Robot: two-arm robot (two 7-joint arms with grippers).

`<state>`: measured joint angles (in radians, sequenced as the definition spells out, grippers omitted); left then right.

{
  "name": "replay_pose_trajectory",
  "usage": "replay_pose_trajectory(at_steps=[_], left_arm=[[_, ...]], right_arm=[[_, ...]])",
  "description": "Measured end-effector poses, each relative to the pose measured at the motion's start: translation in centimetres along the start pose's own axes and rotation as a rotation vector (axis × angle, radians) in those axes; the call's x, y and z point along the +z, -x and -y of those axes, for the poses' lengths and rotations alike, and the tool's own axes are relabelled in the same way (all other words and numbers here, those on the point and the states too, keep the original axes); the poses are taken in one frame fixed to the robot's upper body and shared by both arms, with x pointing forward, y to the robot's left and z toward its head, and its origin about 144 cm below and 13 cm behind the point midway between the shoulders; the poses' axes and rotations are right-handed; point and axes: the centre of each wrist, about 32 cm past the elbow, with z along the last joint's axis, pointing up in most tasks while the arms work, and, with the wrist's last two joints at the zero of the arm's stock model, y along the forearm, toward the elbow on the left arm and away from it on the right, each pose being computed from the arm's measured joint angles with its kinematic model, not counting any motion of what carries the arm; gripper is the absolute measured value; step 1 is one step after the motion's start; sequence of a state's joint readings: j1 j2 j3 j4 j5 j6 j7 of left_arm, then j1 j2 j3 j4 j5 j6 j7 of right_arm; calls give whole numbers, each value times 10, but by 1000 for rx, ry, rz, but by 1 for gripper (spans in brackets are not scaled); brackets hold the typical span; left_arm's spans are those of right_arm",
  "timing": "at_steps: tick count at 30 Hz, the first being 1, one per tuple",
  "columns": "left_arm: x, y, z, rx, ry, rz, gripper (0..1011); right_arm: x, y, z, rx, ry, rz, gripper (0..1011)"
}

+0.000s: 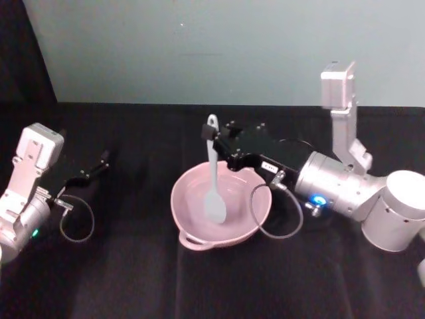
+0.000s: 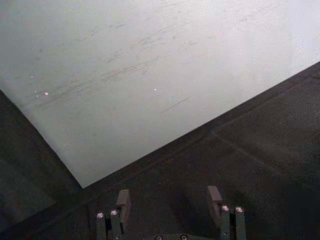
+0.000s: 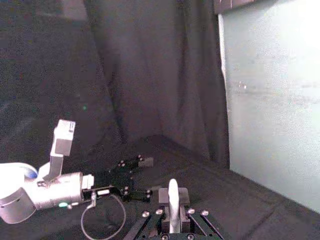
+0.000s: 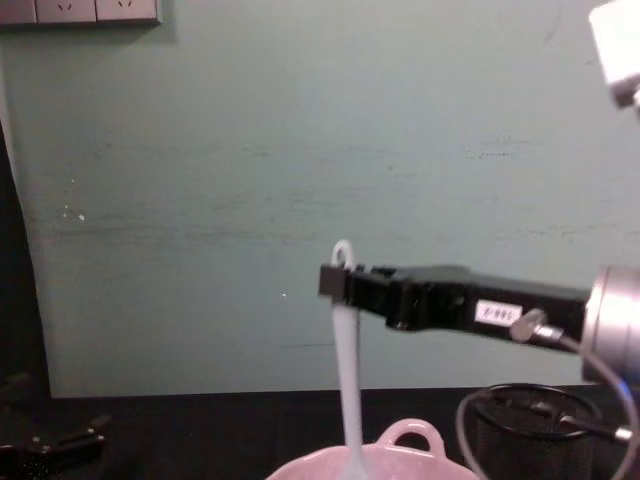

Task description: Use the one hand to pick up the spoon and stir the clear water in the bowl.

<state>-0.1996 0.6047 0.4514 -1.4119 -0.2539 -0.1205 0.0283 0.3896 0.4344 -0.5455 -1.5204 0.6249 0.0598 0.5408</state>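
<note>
The pale pink bowl (image 1: 192,206) sits at the middle of the black table, its loop handle (image 4: 409,433) showing in the chest view. A white spoon (image 1: 213,179) stands nearly upright with its flat head down inside the bowl. My right gripper (image 1: 214,137) reaches in from the right and is shut on the spoon's handle just below the holed tip (image 4: 343,252). In the right wrist view the white handle (image 3: 173,202) sits between the pads. My left gripper (image 1: 103,159) rests parked at the far left, open, its fingers (image 2: 123,201) apart over the cloth.
A black wire-mesh cup (image 4: 560,425) stands right of the bowl, behind my right wrist. A loose cable loop (image 1: 279,216) hangs from the right wrist over the bowl's right rim. A teal wall (image 1: 219,46) backs the table.
</note>
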Motion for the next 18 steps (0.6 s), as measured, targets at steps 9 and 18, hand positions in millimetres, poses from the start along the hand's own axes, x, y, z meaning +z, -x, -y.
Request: replay_pose_trajectory(at_steps=[9,18], left_arm=[[0,0,0,0,0,0,1011],[0,0,0,0,0,0,1011]], right_arm=[[-14,-3,-29,18,7,-47,110],[-23,-19,-54,-48,-25,-60,111]])
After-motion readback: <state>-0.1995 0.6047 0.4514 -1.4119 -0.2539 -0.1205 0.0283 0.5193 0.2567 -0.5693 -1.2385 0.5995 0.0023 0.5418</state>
